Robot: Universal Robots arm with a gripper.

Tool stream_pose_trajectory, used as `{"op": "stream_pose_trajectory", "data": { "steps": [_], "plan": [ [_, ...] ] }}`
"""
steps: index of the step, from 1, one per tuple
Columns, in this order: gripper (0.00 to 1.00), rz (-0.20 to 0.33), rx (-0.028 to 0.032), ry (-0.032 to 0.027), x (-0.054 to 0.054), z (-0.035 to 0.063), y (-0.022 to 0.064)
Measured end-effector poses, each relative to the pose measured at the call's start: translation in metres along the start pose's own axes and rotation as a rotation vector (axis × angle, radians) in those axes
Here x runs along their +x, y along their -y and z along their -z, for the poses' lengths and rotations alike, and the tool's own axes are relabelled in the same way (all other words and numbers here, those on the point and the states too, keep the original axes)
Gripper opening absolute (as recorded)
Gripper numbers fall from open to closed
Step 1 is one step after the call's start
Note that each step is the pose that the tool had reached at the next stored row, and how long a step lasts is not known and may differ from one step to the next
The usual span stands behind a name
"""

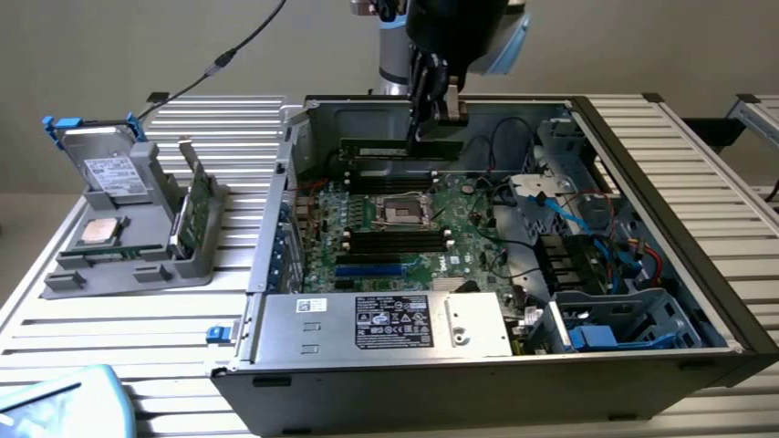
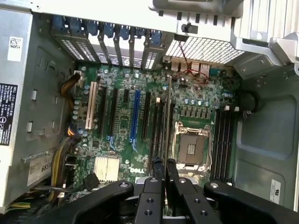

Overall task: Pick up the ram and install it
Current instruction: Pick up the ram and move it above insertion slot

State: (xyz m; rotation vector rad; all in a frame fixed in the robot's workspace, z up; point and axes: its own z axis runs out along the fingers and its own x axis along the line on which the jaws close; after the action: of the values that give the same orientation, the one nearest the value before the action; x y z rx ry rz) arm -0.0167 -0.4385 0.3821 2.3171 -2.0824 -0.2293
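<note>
The open case (image 1: 681, 274) sits on the desk (image 1: 122, 319). Over its motherboard (image 1: 402, 246) hangs the ram (image 1: 387, 149), its long axis running 9 to 3 in the exterior view, parallel to the slots (image 1: 389, 175) just at its 6. The fingers (image 2: 158, 169) are narrow, pinching it near mid-length.

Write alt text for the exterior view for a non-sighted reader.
The gripper holds the ram over the motherboard inside an open computer case. At the exterior view's left, a grey holder carries a drive and a second stick.
</note>
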Motion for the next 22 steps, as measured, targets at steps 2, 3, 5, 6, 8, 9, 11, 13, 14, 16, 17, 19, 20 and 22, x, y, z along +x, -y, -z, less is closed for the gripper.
{"op": "stream_pose_trajectory", "data": {
  "steps": [2, 3, 5, 6, 8, 9, 11, 13, 14, 16, 17, 19, 20, 22],
  "plan": [
    [0.13, -0.001, 0.0082, -0.0078, -0.002, -0.0008, 0.0008],
    [0.13, -0.002, 0.0114, -0.0119, -0.003, -0.0012, 0.001],
    [0.13, -0.005, 0.0155, -0.0191, -0.004, -0.0024, 0.0013],
    [0.13, -0.006, 0.017, -0.0224, -0.005, -0.0031, 0.0014],
    [0.13, -0.01, 0.0184, -0.0274, -0.005, -0.0048, 0.0017],
    [0.13, -0.013, 0.0189, -0.0287, -0.005, -0.0058, 0.0018],
    [0.13, -0.018, 0.0193, -0.0312, -0.006, -0.0081, 0.0021],
    [0.13, -0.024, 0.0196, -0.0335, -0.006, -0.0103, 0.0024],
    [0.13, -0.026, 0.0197, -0.0347, -0.006, -0.0116, 0.0026],
    [0.13, -0.031, 0.02, -0.0372, -0.006, -0.0139, 0.0029],
    [0.13, -0.034, 0.0201, -0.0387, -0.006, -0.0151, 0.003],
    [0.13, -0.039, 0.0205, -0.0414, -0.007, -0.0173, 0.0033],
    [0.13, -0.041, 0.0207, -0.0428, -0.007, -0.0184, 0.0035],
    [0.13, -0.045, 0.0212, -0.0455, -0.007, -0.0206, 0.0038]
  ]
}}
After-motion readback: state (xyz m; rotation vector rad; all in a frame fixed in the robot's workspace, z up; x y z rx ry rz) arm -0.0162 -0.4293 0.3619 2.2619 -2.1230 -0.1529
